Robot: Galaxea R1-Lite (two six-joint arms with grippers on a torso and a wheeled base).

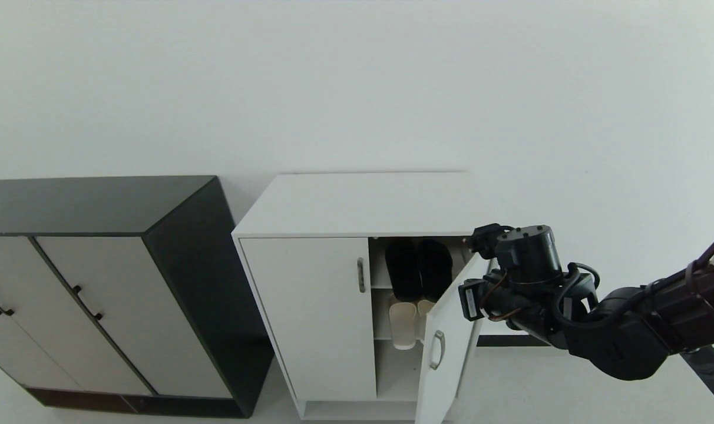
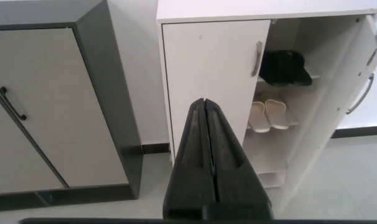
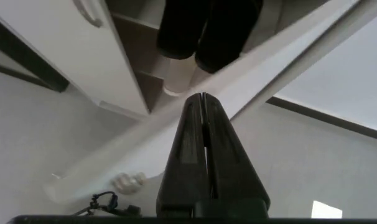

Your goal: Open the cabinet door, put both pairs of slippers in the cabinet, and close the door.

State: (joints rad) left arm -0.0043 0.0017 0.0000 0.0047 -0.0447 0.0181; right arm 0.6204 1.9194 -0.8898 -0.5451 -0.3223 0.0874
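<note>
The white cabinet [image 1: 357, 203] stands with its right door [image 1: 448, 347] partly open. Inside, a pair of black slippers [image 1: 419, 268] lies on the upper shelf and a pair of white slippers [image 1: 407, 321] on the shelf below. My right gripper [image 3: 204, 99] is shut and empty, pressed against the outer face of the open door [image 3: 288, 68] near its top edge; in the head view it sits at the door's upper corner [image 1: 481, 241]. My left gripper [image 2: 205, 106] is shut and empty, held back from the cabinet [image 2: 207, 68], facing the closed left door.
A black cabinet with grey doors [image 1: 92, 282] stands to the left of the white one, a narrow gap between them. Both stand against a white wall. Open floor [image 1: 569, 388] lies to the right of the open door.
</note>
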